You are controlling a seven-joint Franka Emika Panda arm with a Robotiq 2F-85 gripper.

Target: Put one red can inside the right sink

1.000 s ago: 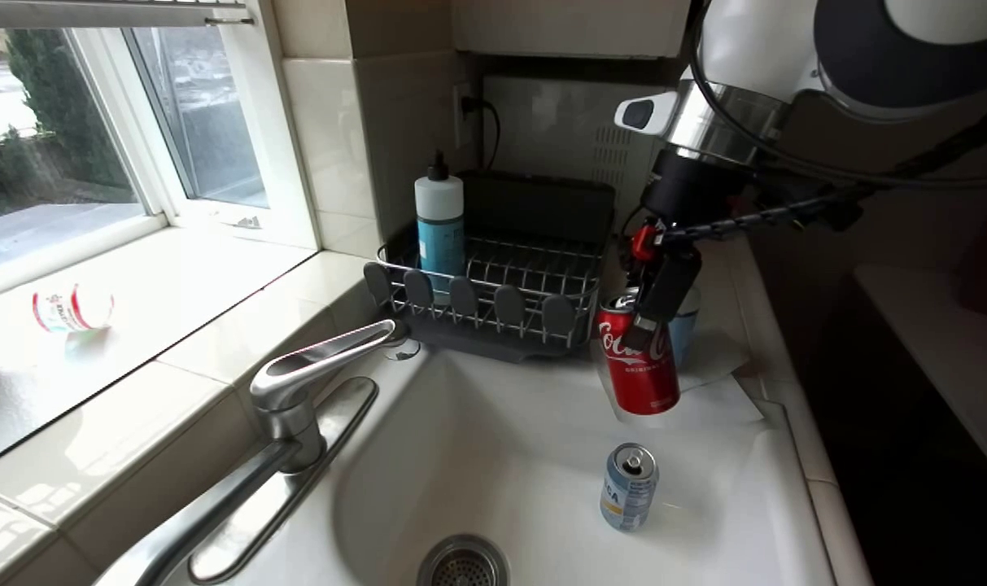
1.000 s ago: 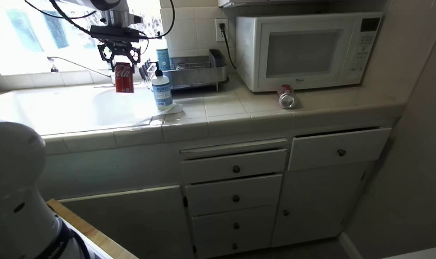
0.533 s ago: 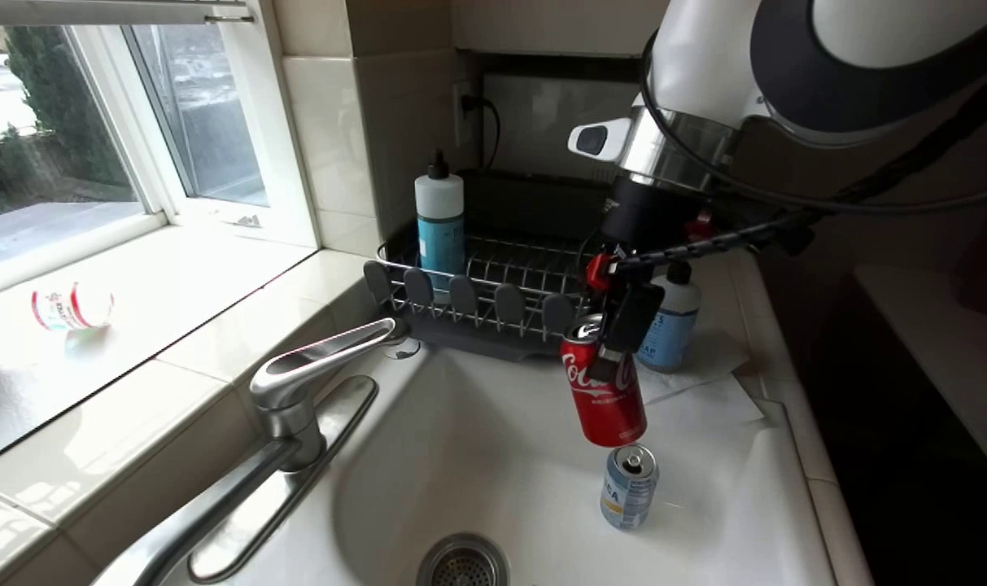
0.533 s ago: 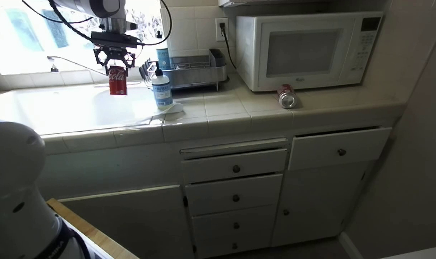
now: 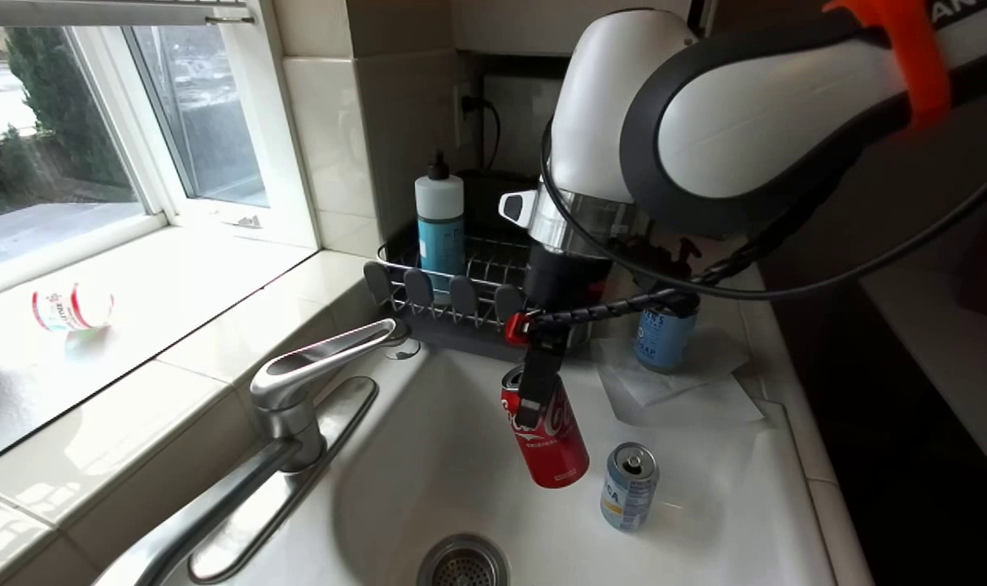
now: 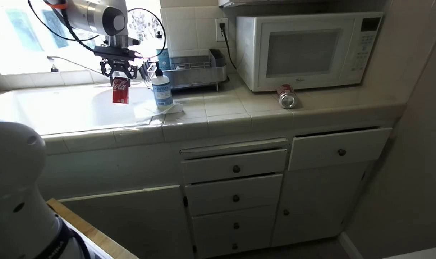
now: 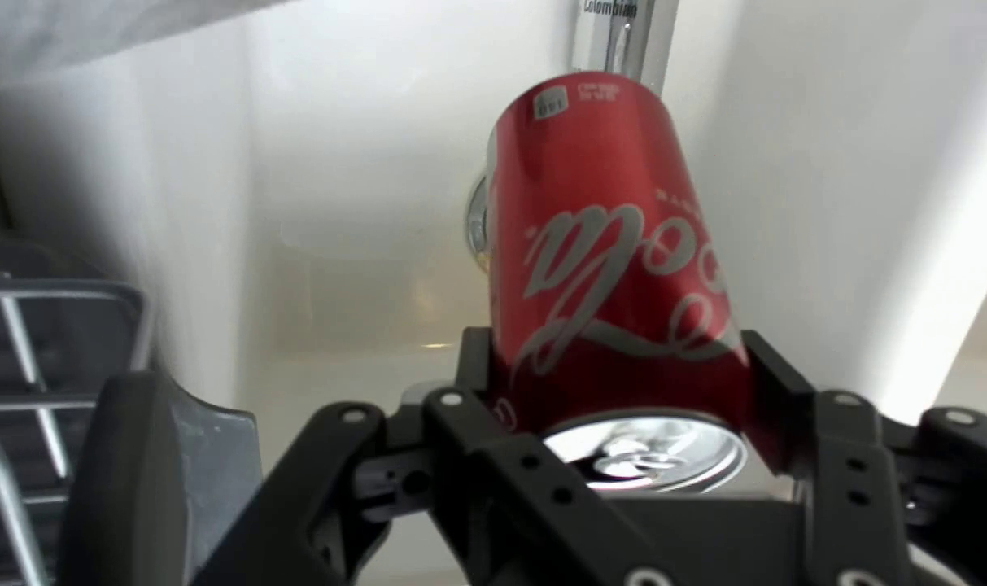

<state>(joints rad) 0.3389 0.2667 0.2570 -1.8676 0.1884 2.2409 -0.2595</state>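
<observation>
My gripper is shut on the red can near its silver top. The fingers press on both sides of the can in the wrist view. In an exterior view the can hangs tilted over the right sink, a white basin with a round drain. In an exterior view the can also shows below the gripper, over the bright sink. The silver-blue can stands upright in the basin beside it.
A wire dish rack with a blue-labelled bottle stands behind the sink. A soap bottle stands on white paper at the rim. A chrome faucet edges the basin. Another red can lies by the microwave.
My gripper has carried the red can down, and leftward in an exterior view, further over the basin, past the silver-blue can. The arm now partly hides the soap bottle.
</observation>
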